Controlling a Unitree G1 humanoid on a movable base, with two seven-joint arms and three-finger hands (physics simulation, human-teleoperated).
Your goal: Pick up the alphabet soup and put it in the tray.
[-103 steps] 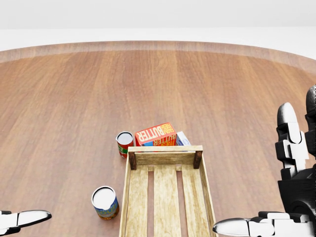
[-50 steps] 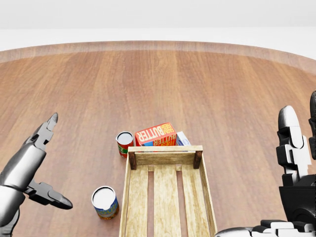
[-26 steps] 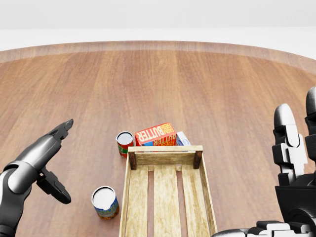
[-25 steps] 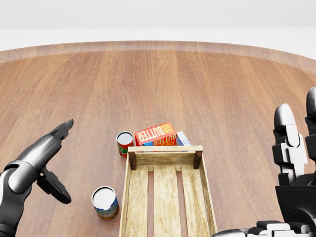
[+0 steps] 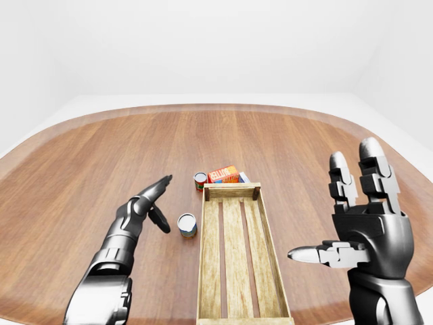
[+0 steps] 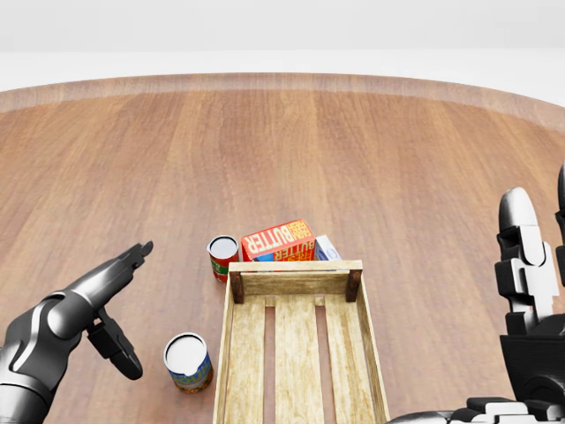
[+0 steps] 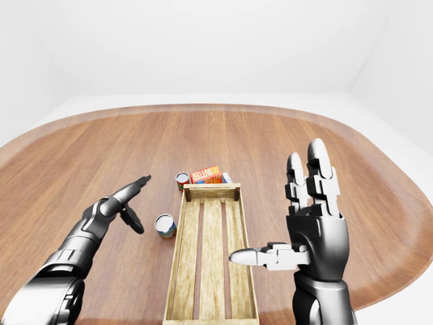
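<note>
A can with a blue and yellow label and a white lid (image 6: 187,362) stands upright on the wooden table, just left of the tray's left wall; I take it for the alphabet soup. The long slatted wooden tray (image 6: 296,265) holds nothing. My left hand (image 6: 132,309) is open, its fingers stretched out and thumb pointing down, a short way left of that can and not touching it. My right hand (image 5: 335,217) is open with its fingers upright and thumb pointing left, to the right of the tray.
A red and green can (image 6: 222,256), an orange butter box (image 6: 279,240) and a small blue-white box (image 6: 325,249) crowd the tray's top end. The round wooden table (image 6: 282,141) stretches away above them.
My left hand has come up from the bottom left corner and moved right, nearer the blue and yellow can. The right hand has barely shifted. The cans and tray have not moved.
</note>
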